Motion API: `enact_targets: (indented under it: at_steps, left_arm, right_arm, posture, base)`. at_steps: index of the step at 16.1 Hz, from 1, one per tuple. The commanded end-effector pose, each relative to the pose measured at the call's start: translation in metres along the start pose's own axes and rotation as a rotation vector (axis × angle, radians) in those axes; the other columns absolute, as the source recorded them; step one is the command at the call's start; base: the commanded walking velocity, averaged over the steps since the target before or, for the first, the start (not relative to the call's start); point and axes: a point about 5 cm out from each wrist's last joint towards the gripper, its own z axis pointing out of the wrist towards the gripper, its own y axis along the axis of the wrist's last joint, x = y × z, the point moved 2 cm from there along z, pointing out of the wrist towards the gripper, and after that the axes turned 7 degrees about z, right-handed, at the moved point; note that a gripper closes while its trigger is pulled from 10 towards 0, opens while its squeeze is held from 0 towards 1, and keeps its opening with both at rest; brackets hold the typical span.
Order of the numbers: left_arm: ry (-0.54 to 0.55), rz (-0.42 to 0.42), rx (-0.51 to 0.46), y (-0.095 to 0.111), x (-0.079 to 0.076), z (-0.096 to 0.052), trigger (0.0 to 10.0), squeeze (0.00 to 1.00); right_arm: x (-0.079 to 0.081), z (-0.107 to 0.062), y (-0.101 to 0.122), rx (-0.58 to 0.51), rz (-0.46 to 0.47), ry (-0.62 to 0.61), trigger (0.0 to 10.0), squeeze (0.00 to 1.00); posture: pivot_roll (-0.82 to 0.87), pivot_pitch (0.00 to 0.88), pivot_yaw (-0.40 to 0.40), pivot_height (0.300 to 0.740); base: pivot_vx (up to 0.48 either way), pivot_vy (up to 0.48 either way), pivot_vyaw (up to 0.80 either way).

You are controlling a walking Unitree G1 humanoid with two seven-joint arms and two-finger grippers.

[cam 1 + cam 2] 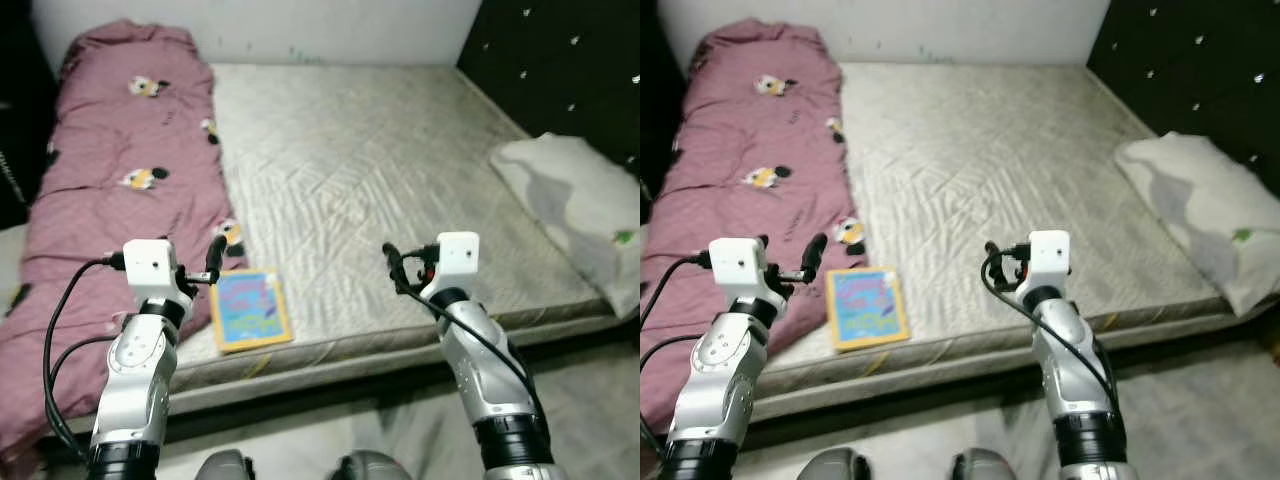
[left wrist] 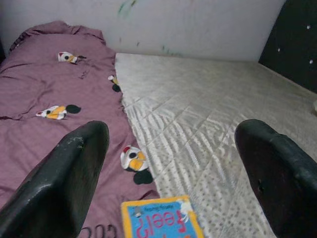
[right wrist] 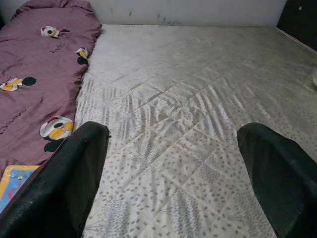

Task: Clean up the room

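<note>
Just ahead of the left gripper [image 1: 214,262], at the near edge of a bare quilted mattress [image 1: 380,150], lies a thin picture book [image 1: 250,308] with a yellow border and a bright blue cover (its pink lettering is upside down in the left wrist view). The book touches a mauve duvet [image 1: 110,180] printed with cartoon ducks. The left gripper's 2 fingers [image 2: 59,188] are spread, holding nothing; the right gripper [image 1: 392,262] hovers empty, fingers [image 3: 277,173] apart. A white pillow [image 1: 580,205] lies well beyond it.

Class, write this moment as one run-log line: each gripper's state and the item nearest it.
left gripper: open, above book | right gripper: open, over mattress | book: at mattress edge beside purple quilt
</note>
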Motion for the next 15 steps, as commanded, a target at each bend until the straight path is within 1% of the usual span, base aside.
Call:
enact_targets:
  at_steps: [1,4,5,15]
  left_arm:
    - [-0.021,0.009,-0.016,0.0033,-0.0099,0.0016,10.0,0.00]
    - [-0.058,-0.015,-0.036,0.0059,-0.0128,0.0003,10.0,0.00]
    - [-0.058,-0.014,-0.038,0.0061,-0.0126,0.0003,10.0,0.00]
    - [-0.069,-0.017,-0.042,0.0065,-0.0133,-0.0004,10.0,0.00]
  right_arm:
    - [-0.0117,-0.0032,-0.0003,0.007,0.002,-0.034,10.0,0.00]
    - [-0.0110,-0.0028,-0.0007,0.010,0.002,-0.032,10.0,0.00]
    - [-0.0107,-0.0028,-0.0008,0.010,0.002,-0.031,10.0,0.00]
    - [-0.0103,-0.0031,-0.0017,0.015,0.002,-0.029,10.0,0.00]
  posture:
    - [0.00,0.070,-0.072,0.740]
    - [0.00,0.069,-0.072,0.740]
    - [0.00,0.070,-0.070,0.740]
    - [0.00,0.074,-0.070,0.740]
  base:
    - [0.000,0.000,0.00]
    - [0.000,0.000,0.00]
    - [0.240,0.000,0.00]
    - [0.320,0.000,0.00]
